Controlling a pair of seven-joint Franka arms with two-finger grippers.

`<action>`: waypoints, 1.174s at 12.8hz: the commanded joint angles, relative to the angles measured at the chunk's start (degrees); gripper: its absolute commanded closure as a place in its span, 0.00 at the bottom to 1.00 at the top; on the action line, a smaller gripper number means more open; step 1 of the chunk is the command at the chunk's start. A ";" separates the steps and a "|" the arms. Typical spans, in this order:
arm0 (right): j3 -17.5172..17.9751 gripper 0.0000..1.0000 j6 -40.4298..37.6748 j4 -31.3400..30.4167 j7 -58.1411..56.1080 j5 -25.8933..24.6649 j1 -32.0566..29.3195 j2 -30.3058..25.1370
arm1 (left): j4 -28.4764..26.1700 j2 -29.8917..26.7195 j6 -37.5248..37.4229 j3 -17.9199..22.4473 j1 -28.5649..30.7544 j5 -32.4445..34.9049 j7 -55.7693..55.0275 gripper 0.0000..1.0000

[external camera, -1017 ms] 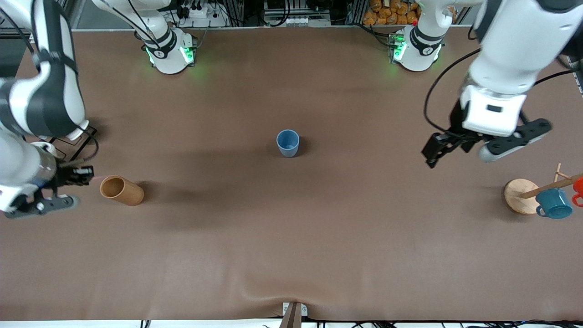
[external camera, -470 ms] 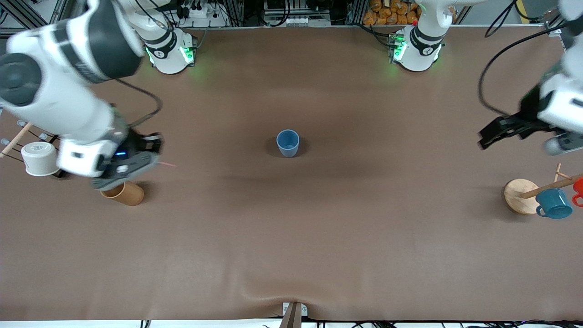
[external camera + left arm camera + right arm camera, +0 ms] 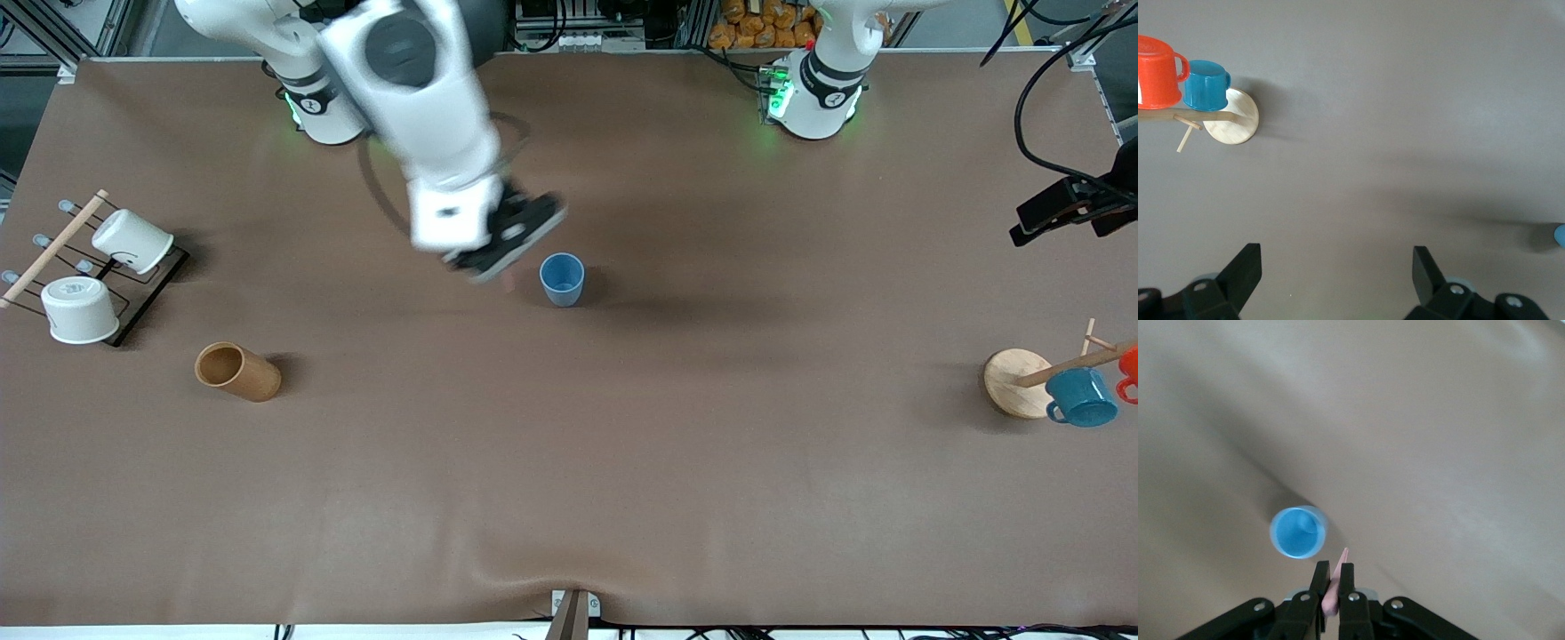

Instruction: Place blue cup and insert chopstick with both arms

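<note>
Beside upright pale-blue cup (image 3: 562,279), right pincer (image 3: 1330,595) clamped on thin pink chopstick (image 3: 1335,582); left pincer (image 3: 1337,267) agape, empty.

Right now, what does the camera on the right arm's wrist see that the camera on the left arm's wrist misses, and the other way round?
Only the right wrist view shows the thin pale pink chopstick pinched in the right hand, with the small light blue cup's open mouth just ahead. Only the left wrist view shows the red mug and dark teal mug hanging on the round-based wooden rack, framed by the open, empty left hand. Both show the brown table; the left wrist view catches only a blue sliver of the cup at its edge.
</note>
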 commanded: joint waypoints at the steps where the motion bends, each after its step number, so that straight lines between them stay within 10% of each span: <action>1: -0.81 1.00 2.11 -0.09 7.27 -4.61 5.59 2.33 | -0.17 -0.88 -1.03 -0.33 -0.61 -0.96 -0.22 0.00; 12: -0.81 1.00 5.46 -0.27 10.20 -6.57 8.77 9.63 | -0.35 -0.09 -0.42 -0.51 -0.44 -0.78 -0.31 0.00; 13: -0.81 0.86 5.55 -0.27 10.11 -6.74 8.77 9.72 | -0.26 0.00 -0.33 -0.51 -0.53 -0.78 -0.40 0.00; 14: -0.90 0.19 5.55 -0.27 10.11 -6.74 8.77 9.98 | -0.26 0.00 -0.07 -0.51 -0.61 -0.96 -0.40 0.00; 15: -0.90 0.00 5.11 -0.27 10.20 -6.74 8.60 9.90 | -0.26 -0.09 0.46 -0.59 -0.61 -0.96 -0.49 0.00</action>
